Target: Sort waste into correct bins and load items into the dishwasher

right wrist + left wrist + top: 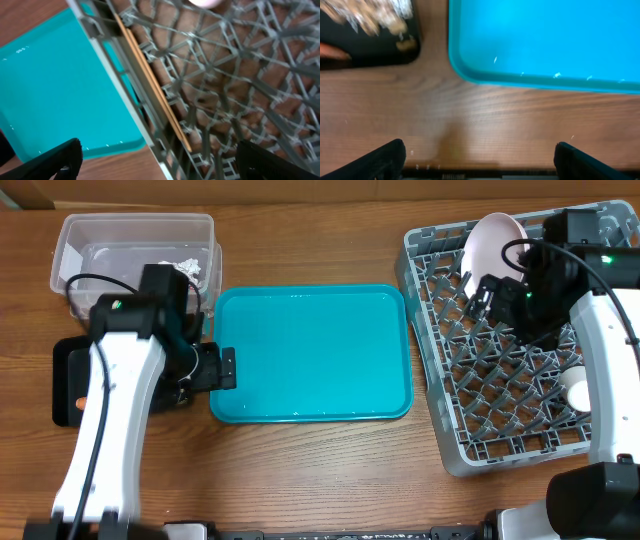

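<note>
The grey dish rack point(500, 420) stands at the right. A white plate point(495, 240) stands on edge in its far corner, and a white cup point(578, 387) sits at its right side. Wooden chopsticks point(150, 80) lie inside the rack point(240, 75) along its left wall. My right gripper point(485, 295) point(160, 160) is open and empty above them. The clear tub point(135, 230) holds white tissue point(185, 265). The black tray point(65, 370) point(380, 47) holds beige food scraps point(375, 17) and a carrot point(332, 50). My left gripper point(208, 370) point(480, 160) is open and empty over the wood between the black tray and the teal tray.
The large teal tray point(310, 355) point(545, 40) point(55, 85) lies in the middle with only tiny crumbs on it. The left arm covers much of the black tray in the overhead view. The rack's pegs stand close under the right gripper.
</note>
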